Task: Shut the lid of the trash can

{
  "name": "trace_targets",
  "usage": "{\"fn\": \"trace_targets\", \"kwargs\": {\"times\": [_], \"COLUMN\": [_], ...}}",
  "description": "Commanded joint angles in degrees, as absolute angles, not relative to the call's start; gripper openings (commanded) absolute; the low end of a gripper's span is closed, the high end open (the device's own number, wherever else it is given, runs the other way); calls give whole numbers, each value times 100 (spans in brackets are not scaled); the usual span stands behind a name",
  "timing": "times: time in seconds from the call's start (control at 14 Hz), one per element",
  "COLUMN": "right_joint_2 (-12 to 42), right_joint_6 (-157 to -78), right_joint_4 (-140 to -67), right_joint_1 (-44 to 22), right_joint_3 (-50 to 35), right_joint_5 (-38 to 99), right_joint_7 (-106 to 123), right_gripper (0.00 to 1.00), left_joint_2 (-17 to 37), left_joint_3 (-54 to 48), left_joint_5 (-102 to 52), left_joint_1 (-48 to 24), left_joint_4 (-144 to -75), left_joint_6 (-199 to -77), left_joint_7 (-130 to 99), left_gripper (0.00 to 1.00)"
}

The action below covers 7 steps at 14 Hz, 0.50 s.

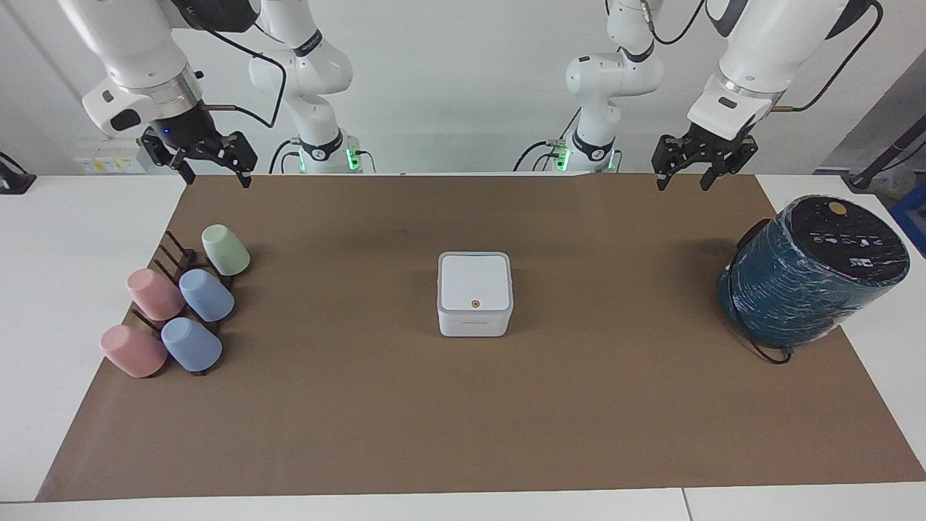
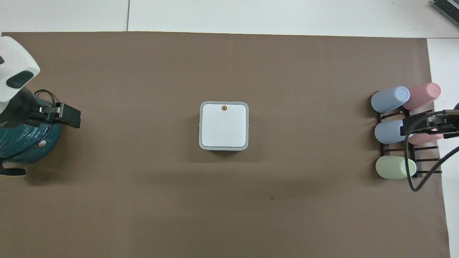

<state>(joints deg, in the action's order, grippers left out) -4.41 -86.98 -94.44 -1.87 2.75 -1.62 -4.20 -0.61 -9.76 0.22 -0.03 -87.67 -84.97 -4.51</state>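
square white plastic lid [image 1: 474, 283] flat on small white plastic trash can [image 1: 474, 320] | left gripper [image 1: 684, 177], right gripper [image 1: 215, 174] spread, empty, well apart | we don't risk knocking it if we descend

Five cups [image 1: 181, 304] on a rack; a teal wrapped cylinder [image 1: 810, 271] on brown paper [image 1: 463, 420].

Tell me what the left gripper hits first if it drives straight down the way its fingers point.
Probably just the brown mat. The left gripper hangs open, fingers pointing down, on the teal cylinder's side of the mat; the teal cylinder and trash can lie off that line, though depth is uncertain.
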Motion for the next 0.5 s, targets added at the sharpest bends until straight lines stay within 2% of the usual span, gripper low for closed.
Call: {"fn": "trace_targets", "kwargs": {"times": [0.0,0.43], "right_joint_2": [-483,-483], "right_joint_6": [-8604,-8604], "right_joint_4": [-9439,-9439], "right_joint_1": [-132,-141], "right_joint_3": [246,246], "right_joint_5": [-176,-176], "right_joint_7": [-255,-255], "right_gripper": [100,100], "left_joint_2": [-176,-167], "left_joint_3": [-976,-976], "left_joint_5": [35,26], "left_joint_1": [-26,-9], "left_joint_4": [-8877,-8877], "left_joint_6": [-8640,-8666], "left_joint_7": [-369,-431], "left_gripper": [100,100]}}
